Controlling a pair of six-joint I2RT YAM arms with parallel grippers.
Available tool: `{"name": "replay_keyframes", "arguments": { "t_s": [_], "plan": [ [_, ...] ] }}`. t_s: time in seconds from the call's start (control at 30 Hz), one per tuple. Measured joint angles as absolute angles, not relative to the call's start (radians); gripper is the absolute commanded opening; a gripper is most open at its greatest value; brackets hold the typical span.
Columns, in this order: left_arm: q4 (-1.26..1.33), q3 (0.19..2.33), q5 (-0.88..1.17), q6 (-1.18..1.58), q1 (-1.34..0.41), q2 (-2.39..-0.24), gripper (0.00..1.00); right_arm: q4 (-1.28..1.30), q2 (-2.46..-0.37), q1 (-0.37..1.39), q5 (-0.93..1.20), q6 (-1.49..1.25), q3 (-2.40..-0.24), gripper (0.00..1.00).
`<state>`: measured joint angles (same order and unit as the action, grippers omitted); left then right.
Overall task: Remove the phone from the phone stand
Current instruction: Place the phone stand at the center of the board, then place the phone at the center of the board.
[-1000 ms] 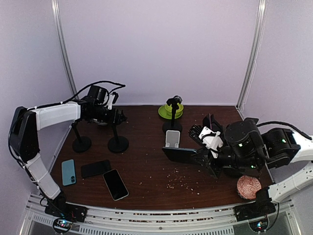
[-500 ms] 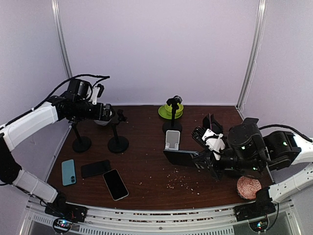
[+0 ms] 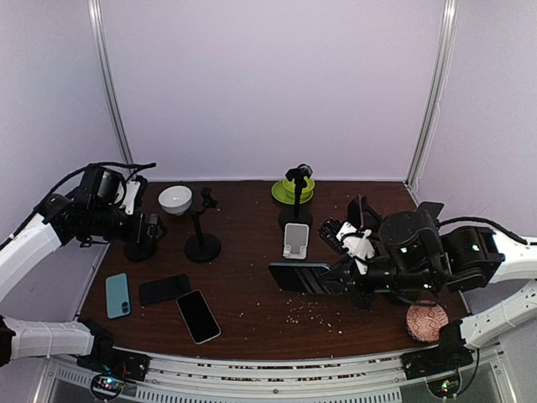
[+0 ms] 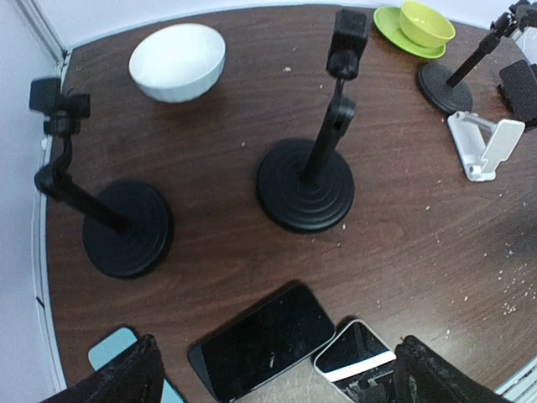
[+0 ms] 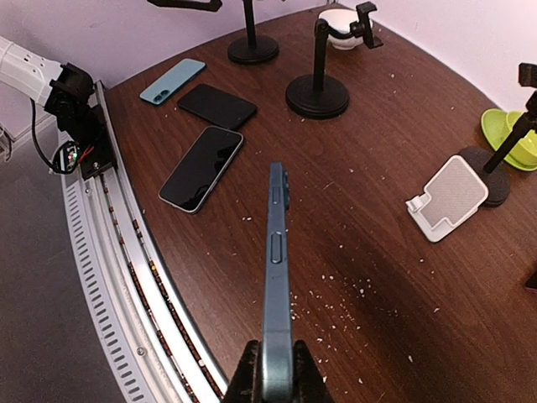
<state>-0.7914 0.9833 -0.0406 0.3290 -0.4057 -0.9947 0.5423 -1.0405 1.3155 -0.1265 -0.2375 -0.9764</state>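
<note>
phone pinched in right tool, off stand

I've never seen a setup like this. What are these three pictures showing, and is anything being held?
Two robot arms are bolted to the near edge of a brown table. One picture looks down from above and behind; the other two come from cameras on each arm's wrist. The right claw is shut on a blue phone, held above the table, clear of the empty white phone stand. The left claw is open, holding nothing. Three more phones lie flat at the left near black stands.
</note>
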Motion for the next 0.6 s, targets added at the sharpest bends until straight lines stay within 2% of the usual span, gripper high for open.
{"name": "replay_keyframes", "arguments": {
  "t_s": [0.2,0.4,0.6],
  "plan": [
    [-0.844,0.822,-0.098,0.400,-0.406,-0.822,0.98,0.541,-1.149,1.241,0.009,-0.258,-0.989,0.00],
    [-0.863,0.770,-0.170,0.467,-0.406,-0.664,0.98,0.542,-1.258,1.141,0.151,-0.301,-1.047,0.00],
    [-0.874,0.730,-0.218,0.508,-0.406,-0.643,0.98,0.541,-1.365,1.068,0.254,-0.371,-1.132,0.00]
  ]
}}
